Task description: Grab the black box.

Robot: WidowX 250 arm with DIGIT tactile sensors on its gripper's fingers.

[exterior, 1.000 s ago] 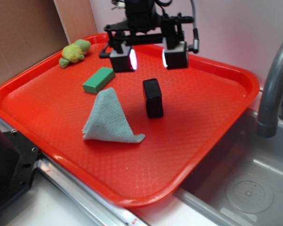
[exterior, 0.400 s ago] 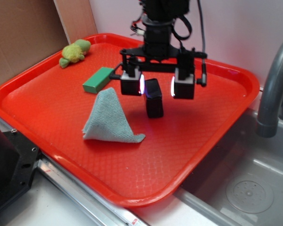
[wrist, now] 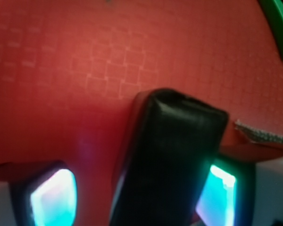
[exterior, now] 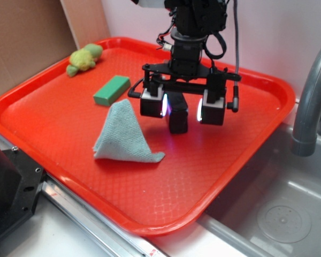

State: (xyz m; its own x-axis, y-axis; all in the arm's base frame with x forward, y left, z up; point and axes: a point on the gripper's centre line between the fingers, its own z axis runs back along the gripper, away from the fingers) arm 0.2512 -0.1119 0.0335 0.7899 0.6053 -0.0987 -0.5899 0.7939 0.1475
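lowered tool (exterior: 182, 111) straddling black box (exterior: 177, 119), red tray (exterior: 59, 112)

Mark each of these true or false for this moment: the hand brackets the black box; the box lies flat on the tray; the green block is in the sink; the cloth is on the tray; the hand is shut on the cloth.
1. The hand brackets the black box. True; its fingers stand either side, apart.
2. The box lies flat on the red tray. False; it stands upright.
3. The green block is in the sink. False; it lies on the tray.
4. The cloth is on the tray. True.
5. The hand is shut on the cloth. False; it is open, beside the cloth.
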